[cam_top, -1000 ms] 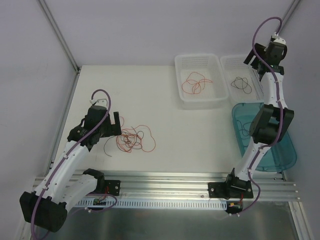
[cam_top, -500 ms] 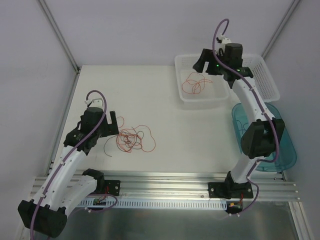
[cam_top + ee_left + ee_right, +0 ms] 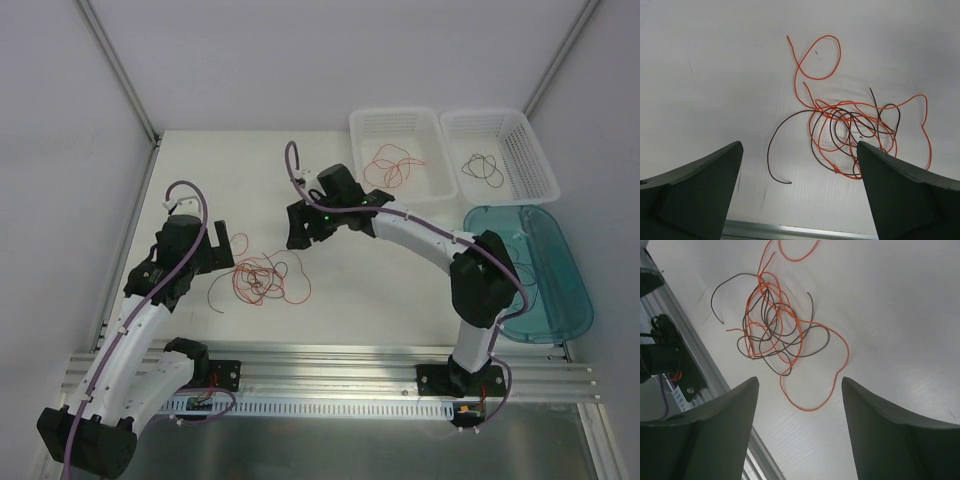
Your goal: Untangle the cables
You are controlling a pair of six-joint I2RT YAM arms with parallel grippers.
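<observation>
A tangle of thin red-orange and dark cables [image 3: 262, 280] lies on the white table at the front left. The left wrist view shows the cables [image 3: 850, 130] ahead and to the right, one dark end curling out to the left. My left gripper [image 3: 232, 245] hovers at the tangle's left edge; this left gripper [image 3: 799, 147] is wide open and empty. My right gripper [image 3: 297, 232] hangs just behind and right of the pile. In its wrist view the right gripper [image 3: 800, 381] is open above the cables [image 3: 772, 330], with an orange loop between the fingertips but untouched.
Two clear bins stand at the back right. The left bin [image 3: 357, 150] holds a red cable [image 3: 392, 165]; the right bin [image 3: 545, 160] holds a dark cable [image 3: 483, 168]. A teal tray [image 3: 565, 300] lies along the right edge. A metal rail [image 3: 330, 360] runs along the front.
The right arm swung from the back-right bins across to the middle of the table, beside the tangle. The left arm barely shifted and stayed open.
</observation>
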